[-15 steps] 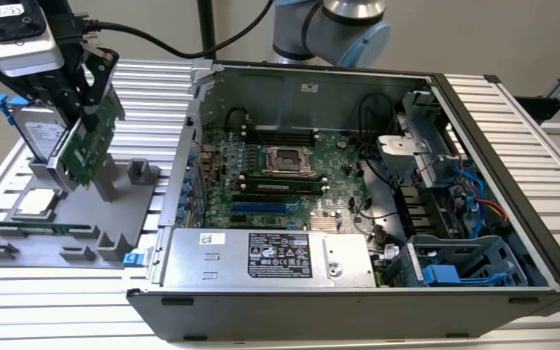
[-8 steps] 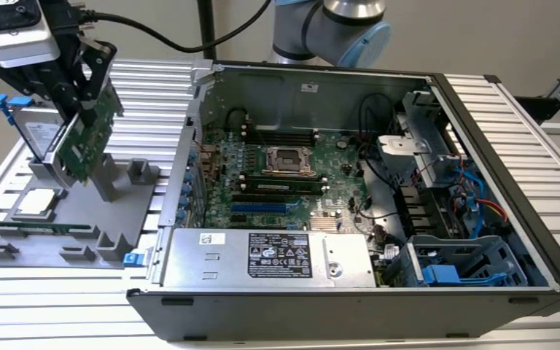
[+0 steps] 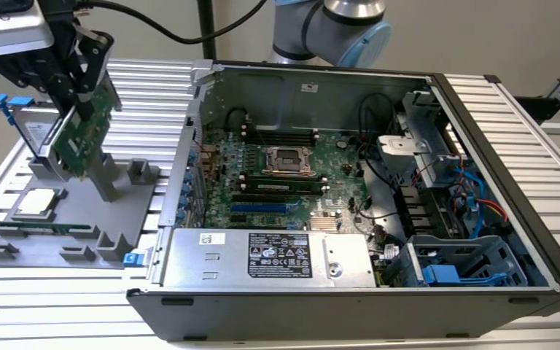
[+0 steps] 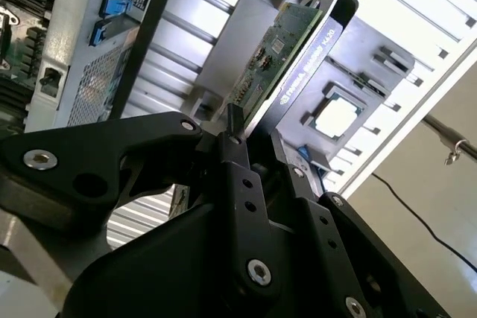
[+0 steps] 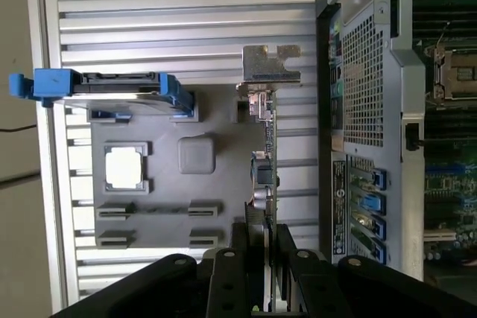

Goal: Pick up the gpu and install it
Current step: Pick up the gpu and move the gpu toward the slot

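Exterior view looks down over the whole table (image 3: 56, 306). Both wrist views sit close behind the gripper (image 5: 261, 232), sharing gpu (image 5: 268, 139) and tray (image 5: 216, 121) ahead.

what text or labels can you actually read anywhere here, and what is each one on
Nothing can be quoted: all the print is too small to make out.
Large white label on the power supply: not legible.
Small sticker beside it: not legible.
White lettering along the gpu cooler edge, second wrist view: not legible.
Label strip on the computer case rear, first wrist view: not legible.
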Motion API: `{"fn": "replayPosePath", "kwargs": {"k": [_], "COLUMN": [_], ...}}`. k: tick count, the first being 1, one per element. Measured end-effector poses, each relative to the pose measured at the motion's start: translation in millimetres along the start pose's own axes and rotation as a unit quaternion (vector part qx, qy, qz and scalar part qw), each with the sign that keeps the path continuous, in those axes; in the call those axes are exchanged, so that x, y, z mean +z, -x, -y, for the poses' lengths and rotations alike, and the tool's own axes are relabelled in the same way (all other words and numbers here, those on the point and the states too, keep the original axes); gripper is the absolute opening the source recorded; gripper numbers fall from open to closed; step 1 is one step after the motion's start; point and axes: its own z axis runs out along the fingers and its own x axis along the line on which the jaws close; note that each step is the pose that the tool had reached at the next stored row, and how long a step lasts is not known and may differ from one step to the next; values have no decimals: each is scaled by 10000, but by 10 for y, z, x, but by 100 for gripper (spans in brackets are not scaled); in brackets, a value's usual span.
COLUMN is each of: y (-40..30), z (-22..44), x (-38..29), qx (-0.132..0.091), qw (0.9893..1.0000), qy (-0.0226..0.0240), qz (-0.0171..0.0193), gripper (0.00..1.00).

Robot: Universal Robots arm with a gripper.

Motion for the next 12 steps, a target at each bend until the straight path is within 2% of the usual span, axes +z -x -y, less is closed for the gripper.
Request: {"fn": "replayPosePath", "kwargs": {"k": [12], "y": [3], "z": [-1], "x": [-117], "qx": [0], "qw": [10000], "qy": [0], "qz": [0], "gripper": [0]}}
